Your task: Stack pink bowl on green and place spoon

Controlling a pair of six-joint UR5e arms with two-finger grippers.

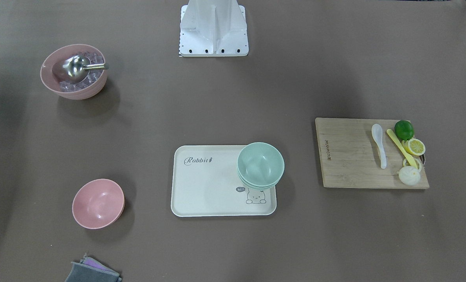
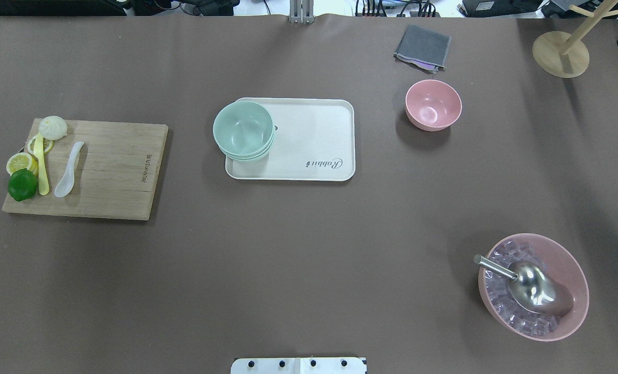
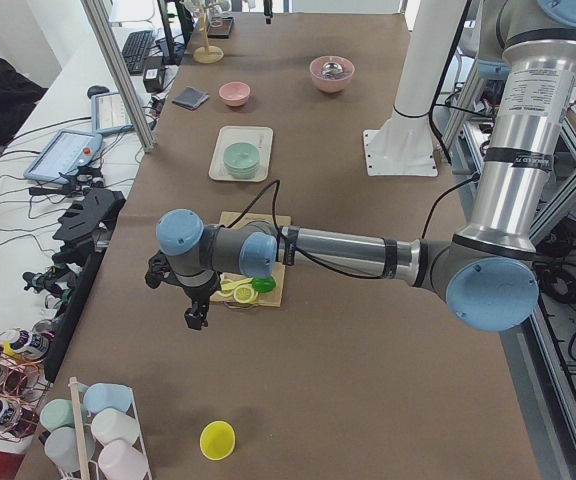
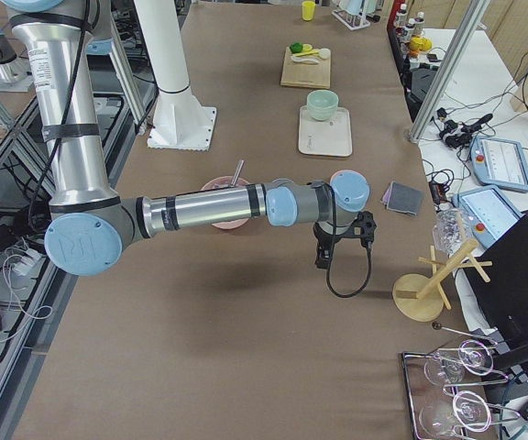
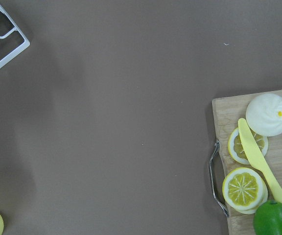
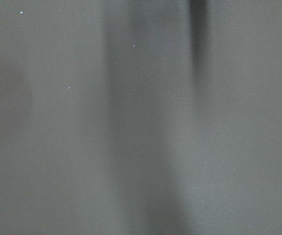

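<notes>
Overhead exterior view of a brown table [image 2: 309, 249] with dishes spread across it.

A wooden cutting board [image 2: 117, 176] lies at the left. On its outer end are a green lime [image 2: 22, 184], lemon slices [image 2: 21, 162], a yellow knife [image 2: 41, 166] and a white bun [image 2: 53, 127]. The white spoon [image 2: 69, 170] lies flat on the board just beside the knife.

A cream tray [image 2: 314, 130] sits near the middle of the table. A stack of green bowls [image 2: 243, 127], nested one in another, stands on its left end and overhangs the edge. The top bowl is empty.

A large pink bowl [image 2: 584, 291] sits at the near right, well apart from the rest. It holds clear ice cubes [image 2: 501, 306], and a metal scoop [image 2: 535, 291] rests on them with its handle over the rim.

The small pink bowl [image 2: 433, 104] stands upright and empty on the bare table, to the right of the tray and apart from it. A folded grey cloth [image 2: 423, 47] lies near it, toward the far edge.

The left gripper [image 3: 196, 315] appears only in the exterior left view. It points down over the table just beside the fruit end of the board. Whether its fingers are spread or closed cannot be told.

The right gripper [image 4: 322, 259] appears in the exterior right and left views. It points down over bare table, near the small pink bowl and the cloth. Its finger state cannot be told either.
</notes>
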